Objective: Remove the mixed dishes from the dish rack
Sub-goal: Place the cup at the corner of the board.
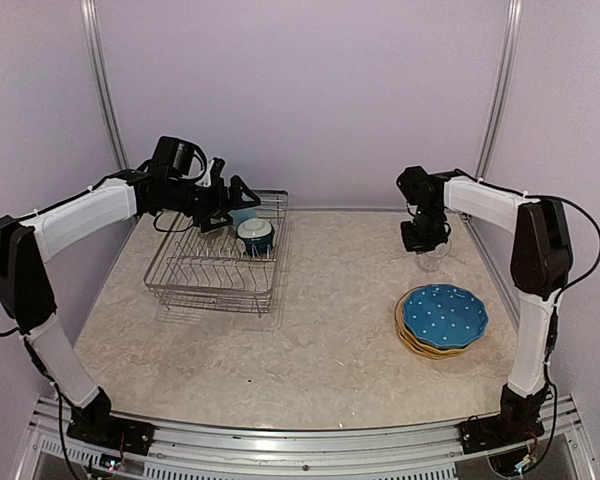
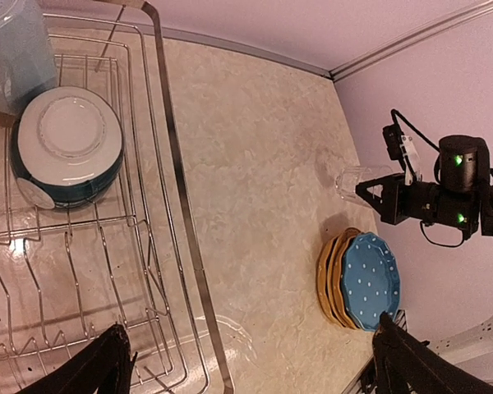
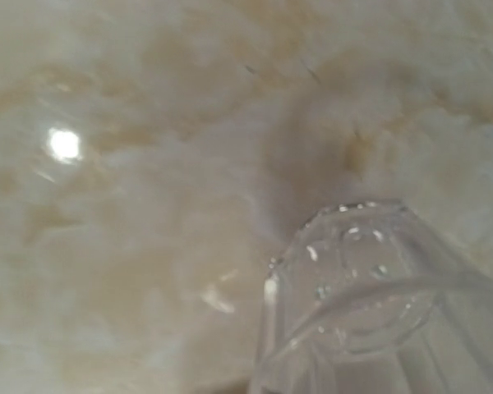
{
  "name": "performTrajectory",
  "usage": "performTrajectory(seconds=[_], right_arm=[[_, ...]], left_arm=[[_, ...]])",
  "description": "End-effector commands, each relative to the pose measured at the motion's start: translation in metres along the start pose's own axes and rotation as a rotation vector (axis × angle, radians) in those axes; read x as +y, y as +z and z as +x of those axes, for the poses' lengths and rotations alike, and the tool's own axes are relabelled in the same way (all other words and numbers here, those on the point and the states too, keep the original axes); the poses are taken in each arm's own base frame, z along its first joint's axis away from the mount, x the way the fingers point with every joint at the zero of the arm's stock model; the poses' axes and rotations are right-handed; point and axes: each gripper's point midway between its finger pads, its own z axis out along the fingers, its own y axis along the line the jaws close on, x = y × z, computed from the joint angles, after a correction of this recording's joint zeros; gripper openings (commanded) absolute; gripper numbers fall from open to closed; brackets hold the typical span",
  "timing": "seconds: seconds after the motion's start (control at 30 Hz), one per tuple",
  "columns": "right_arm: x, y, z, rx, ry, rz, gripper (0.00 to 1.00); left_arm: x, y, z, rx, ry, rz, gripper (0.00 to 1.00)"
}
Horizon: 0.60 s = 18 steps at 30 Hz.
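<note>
The dish rack [image 1: 212,268] stands at the left, and its wire rim [image 2: 174,164] runs through the left wrist view. In it sit a dark-teal bowl [image 1: 255,236] [image 2: 64,148], bottom up, and a light blue mug [image 1: 242,214] [image 2: 12,53]. My left gripper [image 1: 230,203] [image 2: 259,369] hovers open over the rack's far end, holding nothing. The blue dotted plate [image 1: 443,312] [image 2: 374,279] tops a stack of plates at the right. My right gripper [image 1: 426,243] [image 2: 376,195] is shut on the small clear glass [image 1: 432,260] [image 2: 355,180] [image 3: 370,304], low over the table; its fingers are hidden in its own wrist view.
Orange-yellow plate rims [image 2: 329,279] show under the blue plate. Purple walls close the back and both sides. The marbled tabletop [image 1: 330,300] stretches between the rack and the plates.
</note>
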Motion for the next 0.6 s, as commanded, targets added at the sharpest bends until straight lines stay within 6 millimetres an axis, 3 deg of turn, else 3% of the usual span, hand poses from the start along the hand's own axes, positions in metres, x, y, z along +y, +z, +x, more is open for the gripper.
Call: performTrajectory(seconds=[0.0,0.4,0.57], right_arm=[[-0.02,0.005,0.004,0.067,-0.066,0.097,0.0],[0.003,0.032,0.001,0.09,-0.123,0.002,0.0],[0.004,0.038,0.002,0.091,-0.125,0.002,0.0]], left_arm=[[-0.006,-0.001,-0.004,0.001,0.02,0.004,0.97],[-0.012,-0.003,-0.004,0.005,0.021,0.019,0.97],[-0.013,-0.002,-0.002,0.008,0.032,0.01,0.97]])
